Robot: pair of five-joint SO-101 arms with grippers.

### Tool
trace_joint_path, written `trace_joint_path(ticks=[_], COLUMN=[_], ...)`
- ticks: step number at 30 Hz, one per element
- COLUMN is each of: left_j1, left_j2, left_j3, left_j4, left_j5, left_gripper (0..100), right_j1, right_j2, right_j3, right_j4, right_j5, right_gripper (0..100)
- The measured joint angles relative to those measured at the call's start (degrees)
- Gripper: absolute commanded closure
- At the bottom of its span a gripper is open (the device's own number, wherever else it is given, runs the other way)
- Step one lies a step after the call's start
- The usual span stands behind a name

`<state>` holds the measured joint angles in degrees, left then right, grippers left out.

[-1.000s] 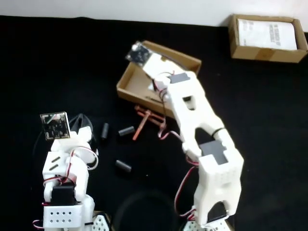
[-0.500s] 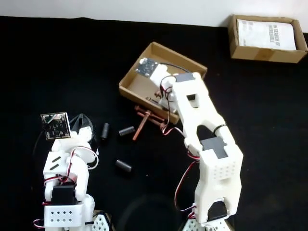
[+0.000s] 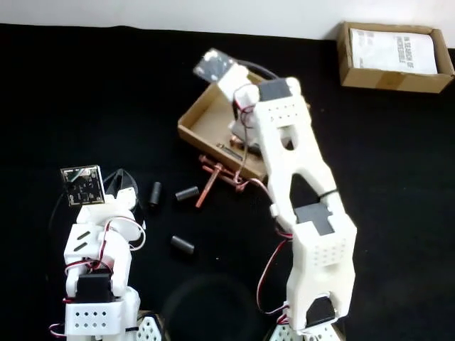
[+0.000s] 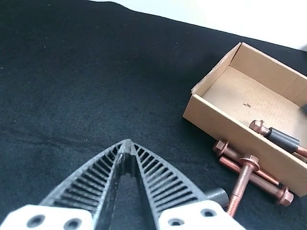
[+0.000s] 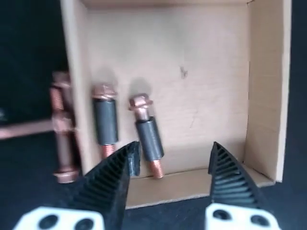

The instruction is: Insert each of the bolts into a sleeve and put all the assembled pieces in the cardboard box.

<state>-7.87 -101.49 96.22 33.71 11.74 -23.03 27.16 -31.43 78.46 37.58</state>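
The right gripper point(image 5: 175, 148) hangs with jaws spread over the cardboard box point(image 5: 206, 72), at its near edge. Two sleeved bolts point(image 5: 105, 120) lie flat and parallel along one side wall, heads the same way, with wide floor beside them. Loose bolts point(image 3: 213, 174) lie just outside. The left gripper point(image 4: 127, 143) is closed, holding nothing.

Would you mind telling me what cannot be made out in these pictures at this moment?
High view: the right arm covers much of the cardboard box, so its contents cannot be counted.
Left wrist view: the picture's edge cuts off an assembled piece; a sleeve is half hidden behind the left gripper.
Right wrist view: the loose bolts outside the box are blurred; their number is unclear.
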Motion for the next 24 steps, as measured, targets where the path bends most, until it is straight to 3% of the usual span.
trace_joint_path(ticks=[7,14,18,24], left_j1=[-2.4,-6.2,-11.4,-20.7], left_j2=[0.0,0.0,0.0,0.0], left_j3=[0.0,0.0,0.0,0.0], left_j4=[0.0,0.0,2.0,5.6], left_j5=[0.0,0.0,0.0,0.0], left_gripper=[99,99,99,99], right_j1=[-8.5,-16.7,-22.8,-24.6], right_j2=[-3.6,-13.4,-21.6,-31.8], right_j3=[-15.7,-16.0,-3.2,25.6], right_j4=[18.6,21.7,21.7,18.3], right_j5=[-19.7,-41.3,-39.5,-17.5], right_gripper=[79.7,79.7,79.7,79.7])
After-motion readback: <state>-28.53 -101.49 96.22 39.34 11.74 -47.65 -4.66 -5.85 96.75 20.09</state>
